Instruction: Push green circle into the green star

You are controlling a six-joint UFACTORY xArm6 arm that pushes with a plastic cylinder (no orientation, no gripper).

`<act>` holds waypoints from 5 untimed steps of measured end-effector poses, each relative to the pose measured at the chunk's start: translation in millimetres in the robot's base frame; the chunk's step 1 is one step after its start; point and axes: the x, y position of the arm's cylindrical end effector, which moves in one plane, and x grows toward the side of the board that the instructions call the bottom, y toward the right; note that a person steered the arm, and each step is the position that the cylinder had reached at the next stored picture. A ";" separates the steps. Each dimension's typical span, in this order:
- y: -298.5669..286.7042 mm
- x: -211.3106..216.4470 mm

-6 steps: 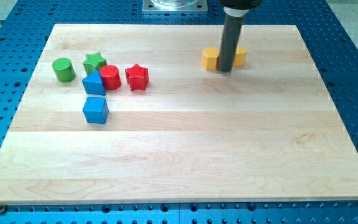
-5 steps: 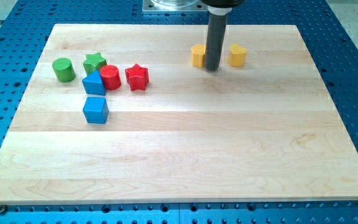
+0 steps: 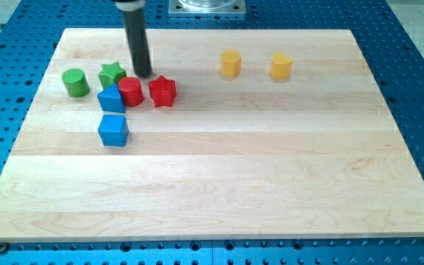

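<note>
The green circle (image 3: 74, 82) stands near the view's left edge of the wooden board (image 3: 219, 184). The green star (image 3: 111, 73) is just to its right, with a small gap between them. My tip (image 3: 143, 74) is down on the board to the right of the green star, just above the red circle (image 3: 130, 91) and the red star (image 3: 162, 91). It touches neither green block.
A blue triangle-like block (image 3: 111, 99) sits against the red circle, below the green star. A blue cube (image 3: 113, 130) lies below it. Two yellow blocks (image 3: 230, 63) (image 3: 280, 65) sit at the view's upper right.
My tip has moved far to the view's left, from between the two yellow blocks to beside the green star. The left yellow block was nudged slightly left.
</note>
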 end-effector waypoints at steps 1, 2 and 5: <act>-88.2 -20.9; -163.5 12.0; -124.4 63.6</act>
